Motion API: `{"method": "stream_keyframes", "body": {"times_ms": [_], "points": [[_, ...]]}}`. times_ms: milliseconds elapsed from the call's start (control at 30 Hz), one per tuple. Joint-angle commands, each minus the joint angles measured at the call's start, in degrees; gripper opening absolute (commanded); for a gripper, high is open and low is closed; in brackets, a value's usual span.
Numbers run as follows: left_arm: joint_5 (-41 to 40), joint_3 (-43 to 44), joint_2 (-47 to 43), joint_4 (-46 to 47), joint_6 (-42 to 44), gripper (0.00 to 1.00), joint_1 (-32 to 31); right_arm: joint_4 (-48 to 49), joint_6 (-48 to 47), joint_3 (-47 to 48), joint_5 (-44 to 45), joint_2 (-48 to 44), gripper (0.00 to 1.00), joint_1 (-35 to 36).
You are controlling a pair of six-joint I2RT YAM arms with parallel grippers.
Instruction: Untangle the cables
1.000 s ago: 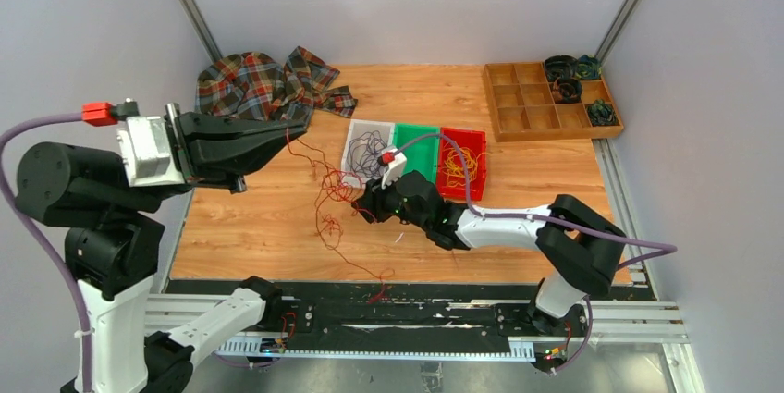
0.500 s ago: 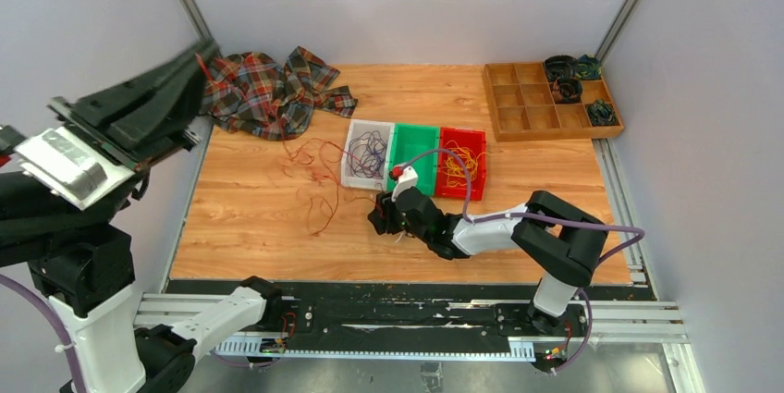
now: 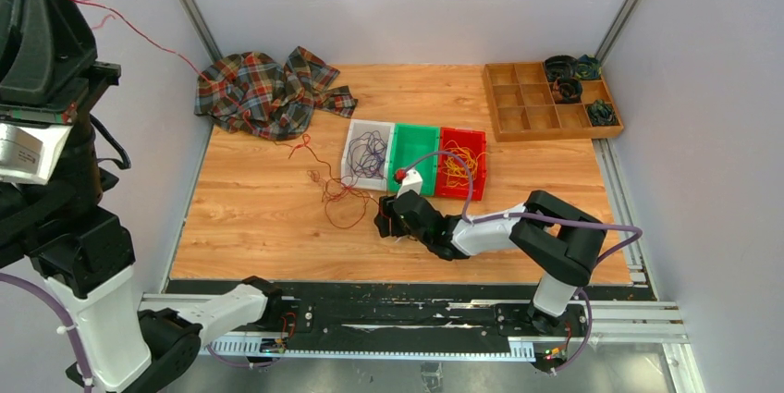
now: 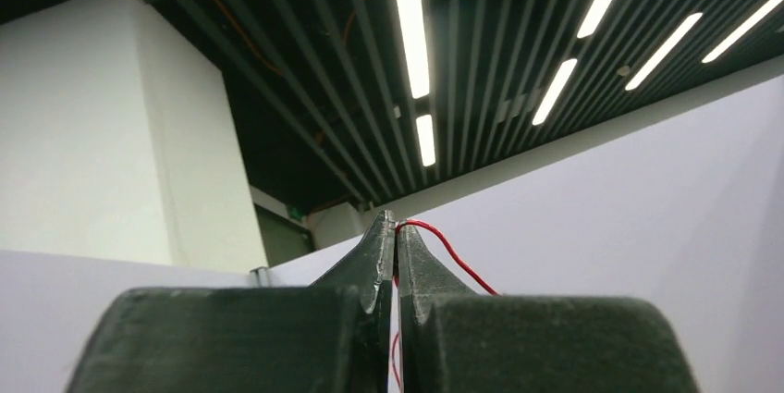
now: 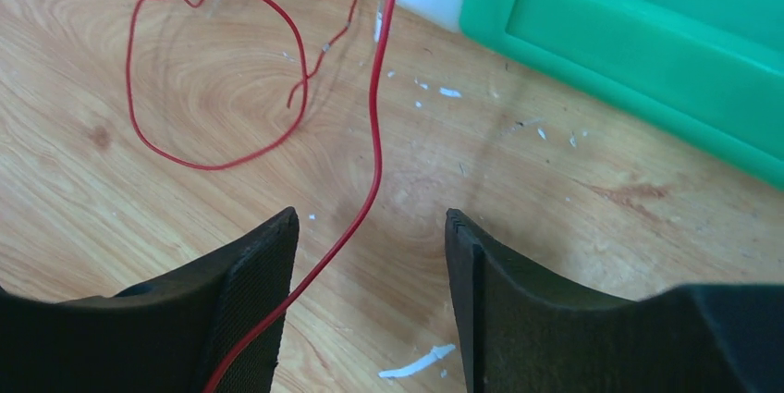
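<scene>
My left gripper (image 4: 398, 227) is raised high at the far left, pointing up, shut on a thin dark red cable (image 4: 453, 259). In the top view that cable (image 3: 139, 32) runs slack from the gripper down to loose red loops (image 3: 337, 194) on the wooden table. My right gripper (image 3: 384, 224) is open, low over the table beside the loops. In the right wrist view a red strand (image 5: 373, 148) passes between its fingers (image 5: 254, 300), ungripped. Purple cables (image 3: 368, 151) lie in the white bin, yellow cables (image 3: 458, 166) in the red bin.
A green bin (image 3: 418, 145) stands between the white and red bins; its wall shows in the right wrist view (image 5: 647, 51). A plaid cloth (image 3: 263, 88) lies at the back left. A wooden compartment tray (image 3: 532, 106) with dark cable coils stands at the back right.
The left arm has swung up to near vertical, lifting its end of the red cable. The loops on the table have shifted and drawn out. The right gripper has come down low by the bins.
</scene>
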Motion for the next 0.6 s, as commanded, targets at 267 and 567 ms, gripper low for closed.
{"method": "stream_keyframes", "body": {"times_ms": [267, 567], "points": [[-17.1, 18.9, 11.7, 13.4, 10.3, 0.01, -0.4, -5.7, 5.1, -3.3, 3.5, -4.2, 0.45, 1.7], [-11.4, 25.3, 15.6, 11.9, 13.0, 0.01, -0.4, -9.7, 11.3, -4.8, 4.5, -4.4, 0.39, 2.1]]}}
